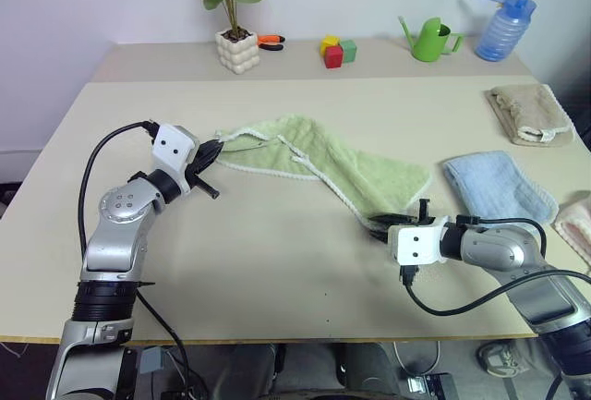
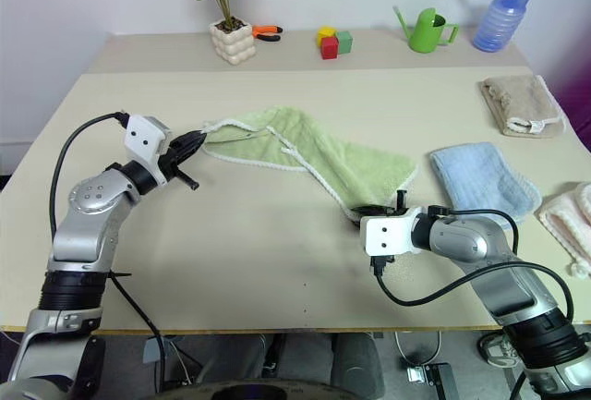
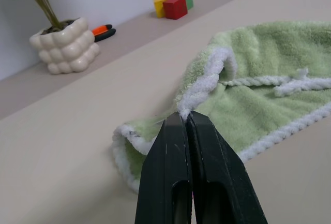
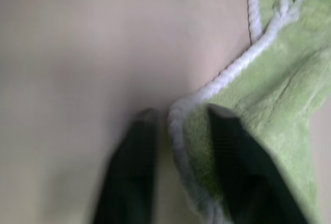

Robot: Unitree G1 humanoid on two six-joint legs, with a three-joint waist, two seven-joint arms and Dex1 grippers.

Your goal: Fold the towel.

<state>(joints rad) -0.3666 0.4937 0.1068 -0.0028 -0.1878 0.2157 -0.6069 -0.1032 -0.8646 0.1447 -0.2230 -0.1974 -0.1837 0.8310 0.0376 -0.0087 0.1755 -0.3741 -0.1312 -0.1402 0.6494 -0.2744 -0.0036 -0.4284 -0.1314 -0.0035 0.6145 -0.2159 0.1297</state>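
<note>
Left hand (image 3: 187, 123), arm held level, pinches the towel (image 1: 319, 164) by its white-edged corner — towel stretched across the table (image 1: 277, 261) — right hand (image 4: 181, 118), angled down, fingers parted astride the opposite corner.

Two silver-grey jointed arms are shown, each ending in a white wrist housing with small dark holes. A looping black cable is attached to each. The left gripper (image 1: 211, 150) and right gripper (image 4: 178, 118) have black tapered fingers.
</note>
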